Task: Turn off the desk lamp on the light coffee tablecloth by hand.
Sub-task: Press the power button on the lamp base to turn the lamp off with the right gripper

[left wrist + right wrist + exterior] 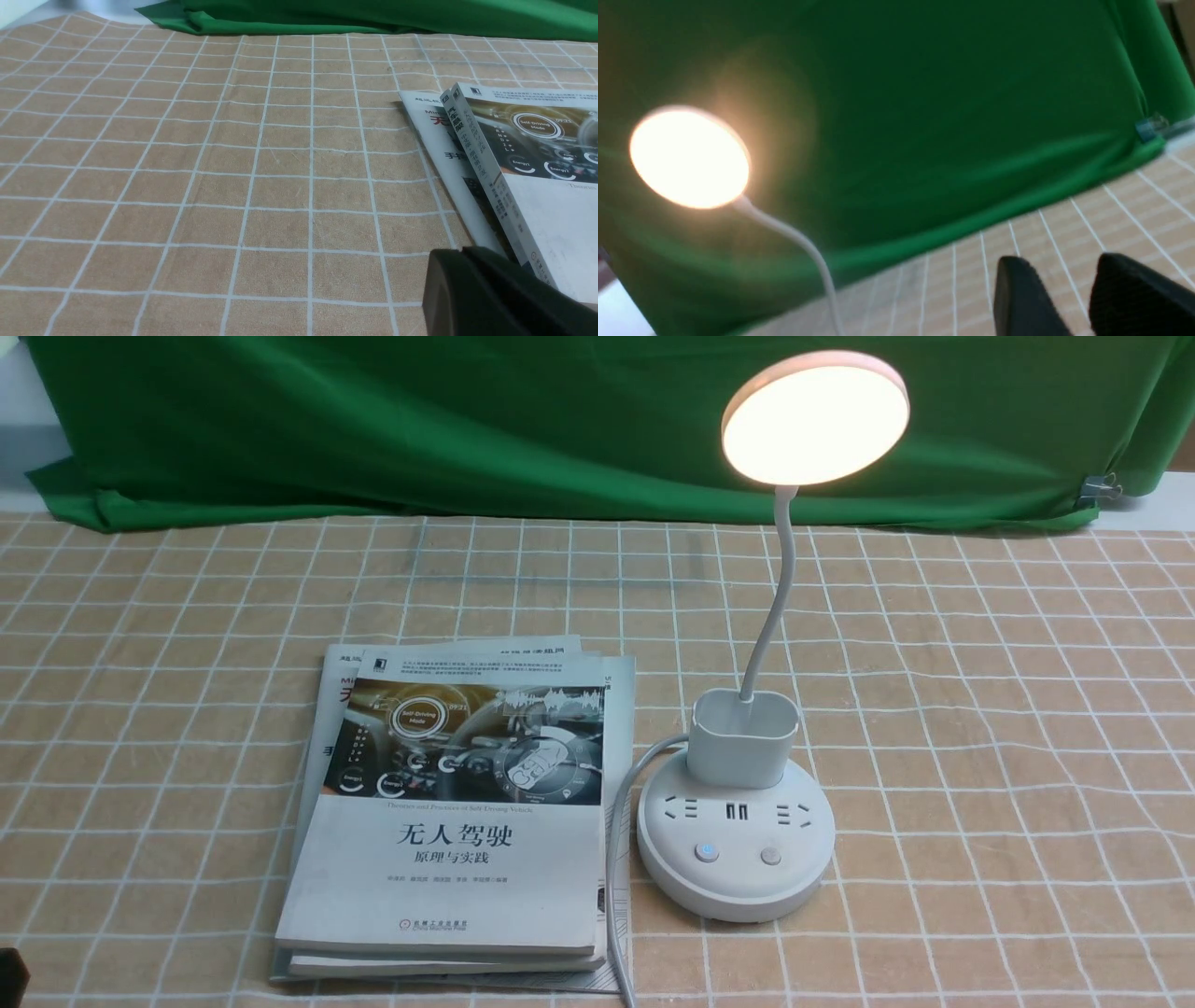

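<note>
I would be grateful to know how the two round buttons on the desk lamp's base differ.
The left button shows a small blue mark at its centre; the right button shows none. The left button looks whiter, the right button slightly greyer. The left button sits nearer the books, the right button farther away. Both are small, round, alike in size, side by side on the base of the desk lamp.

Front overview; low wrist views sharing tablecloth [980, 709]

books [448, 887]: three stacked, covers up | green cloth [373, 429]: draped along far edge | clip [1100, 485]: at cloth's right end
</note>
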Tool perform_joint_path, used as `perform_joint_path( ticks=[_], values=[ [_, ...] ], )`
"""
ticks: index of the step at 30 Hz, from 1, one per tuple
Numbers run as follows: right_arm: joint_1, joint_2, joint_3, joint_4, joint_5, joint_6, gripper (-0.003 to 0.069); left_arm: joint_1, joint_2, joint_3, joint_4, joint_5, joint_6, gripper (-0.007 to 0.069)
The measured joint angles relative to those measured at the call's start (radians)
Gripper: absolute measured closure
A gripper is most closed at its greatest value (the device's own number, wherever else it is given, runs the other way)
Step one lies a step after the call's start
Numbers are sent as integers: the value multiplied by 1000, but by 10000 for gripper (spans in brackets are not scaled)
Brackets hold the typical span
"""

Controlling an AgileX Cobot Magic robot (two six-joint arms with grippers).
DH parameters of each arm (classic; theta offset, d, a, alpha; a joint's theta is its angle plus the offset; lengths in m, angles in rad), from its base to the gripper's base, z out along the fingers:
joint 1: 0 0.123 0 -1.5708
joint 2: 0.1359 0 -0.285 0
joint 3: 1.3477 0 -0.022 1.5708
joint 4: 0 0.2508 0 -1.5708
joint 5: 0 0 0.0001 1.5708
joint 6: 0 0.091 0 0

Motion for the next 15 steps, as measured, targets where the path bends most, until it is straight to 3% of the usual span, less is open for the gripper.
perform_joint_path(
  ticks=[4, 8, 11, 15],
  values=[
    [0, 0, 0, 2, -24, 0, 428, 0, 0, 0, 0, 0, 0, 620],
    [0, 13, -25, 3, 53, -5, 496, 0, 0, 0, 0, 0, 0, 620],
    [0, 114, -181, 5, 263, -87, 593, 0, 0, 0, 0, 0, 0, 620],
    [0, 345, -417, 5, 544, -242, 624, 0, 0, 0, 0, 0, 0, 620]
  ],
)
